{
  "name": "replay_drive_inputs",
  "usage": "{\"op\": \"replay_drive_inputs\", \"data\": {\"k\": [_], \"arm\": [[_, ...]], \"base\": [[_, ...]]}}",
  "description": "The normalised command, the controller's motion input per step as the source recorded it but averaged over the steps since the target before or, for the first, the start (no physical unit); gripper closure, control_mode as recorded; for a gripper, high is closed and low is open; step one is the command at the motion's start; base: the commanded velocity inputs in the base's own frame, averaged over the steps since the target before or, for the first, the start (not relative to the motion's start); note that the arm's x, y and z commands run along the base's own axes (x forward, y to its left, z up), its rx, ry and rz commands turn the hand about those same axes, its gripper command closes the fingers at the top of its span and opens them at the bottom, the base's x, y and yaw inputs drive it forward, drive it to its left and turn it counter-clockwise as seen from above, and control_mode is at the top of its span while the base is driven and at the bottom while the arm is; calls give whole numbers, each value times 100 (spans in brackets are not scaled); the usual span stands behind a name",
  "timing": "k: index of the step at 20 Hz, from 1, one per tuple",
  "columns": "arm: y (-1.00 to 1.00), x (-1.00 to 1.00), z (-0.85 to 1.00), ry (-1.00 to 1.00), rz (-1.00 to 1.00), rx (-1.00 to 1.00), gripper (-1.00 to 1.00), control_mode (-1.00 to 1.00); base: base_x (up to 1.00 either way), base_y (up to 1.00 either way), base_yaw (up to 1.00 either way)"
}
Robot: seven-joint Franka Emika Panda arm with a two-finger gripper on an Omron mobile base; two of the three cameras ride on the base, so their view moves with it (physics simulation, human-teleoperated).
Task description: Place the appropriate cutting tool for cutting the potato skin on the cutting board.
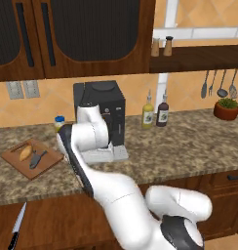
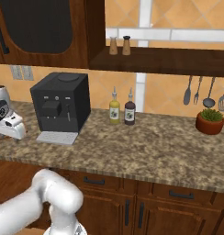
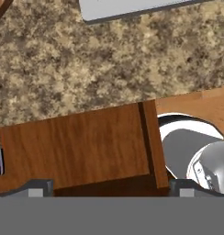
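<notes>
Two things lie on the cutting board [image 1: 16, 158] at mid-left of the left base view: the potato [image 1: 25, 153] and, just beside it, the grey peeler [image 1: 36, 158]. A black-handled knife [image 1: 16, 228] shows at lower left. In the right base view, a coffee machine [image 2: 61, 102] stands upper left. In the hand view, the gripper [image 3: 109, 187] points at an open wooden drawer below the counter [image 3: 109, 59]; its fingertips [image 3: 36, 187] sit wide apart, seemingly empty.
</notes>
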Motion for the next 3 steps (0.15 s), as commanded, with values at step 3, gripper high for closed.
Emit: {"op": "replay_drive_inputs", "data": {"k": [3], "arm": [[-81,-100,77,-12,2,11,-100,-100]], "base": [[0,0,0]]}}
